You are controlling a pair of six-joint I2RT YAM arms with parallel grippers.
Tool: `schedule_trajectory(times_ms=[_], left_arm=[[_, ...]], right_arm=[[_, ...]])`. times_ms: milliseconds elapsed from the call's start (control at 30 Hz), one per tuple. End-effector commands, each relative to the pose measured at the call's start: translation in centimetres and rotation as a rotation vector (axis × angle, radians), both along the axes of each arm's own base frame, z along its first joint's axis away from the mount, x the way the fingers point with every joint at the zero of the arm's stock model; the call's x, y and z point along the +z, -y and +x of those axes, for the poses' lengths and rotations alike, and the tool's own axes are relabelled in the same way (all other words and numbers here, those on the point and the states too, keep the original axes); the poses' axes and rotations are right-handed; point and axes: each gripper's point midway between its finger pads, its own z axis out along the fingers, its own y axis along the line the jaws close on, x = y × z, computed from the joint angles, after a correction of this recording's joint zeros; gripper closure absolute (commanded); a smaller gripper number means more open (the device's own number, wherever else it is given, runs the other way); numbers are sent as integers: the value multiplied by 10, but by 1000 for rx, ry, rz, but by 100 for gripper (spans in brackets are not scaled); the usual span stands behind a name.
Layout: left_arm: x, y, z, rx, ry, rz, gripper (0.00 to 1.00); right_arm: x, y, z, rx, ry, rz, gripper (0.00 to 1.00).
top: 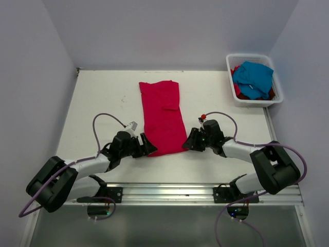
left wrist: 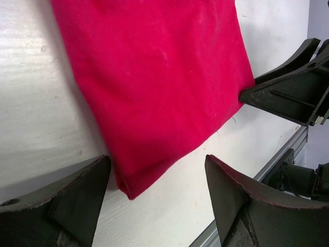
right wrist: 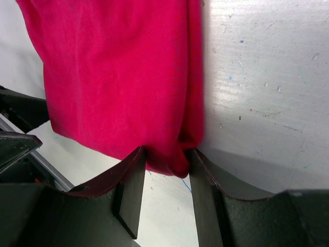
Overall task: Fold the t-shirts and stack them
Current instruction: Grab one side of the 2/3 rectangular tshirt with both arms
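A red t-shirt (top: 163, 117), folded into a long strip, lies in the middle of the desk (top: 103, 103), running from the far edge toward the near edge. The left gripper (top: 149, 146) sits at the strip's near left corner and the right gripper (top: 186, 143) at its near right corner, both low over the desk. In the far right corner stands a white basket (top: 250, 104), with a turquoise t-shirt (top: 253, 77) heaped on red cloth (top: 239, 93).
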Motion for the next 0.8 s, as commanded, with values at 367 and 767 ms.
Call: schedule_trajectory(times_ms=[367, 767], left_arm=[[-75, -50, -78, -1, -356, 283, 22], [-75, -25, -74, -52, -349, 266, 54]], right_arm=[[-20, 14, -10, -14, -49, -78, 59], [-23, 13, -12, -8, -52, -71, 71]])
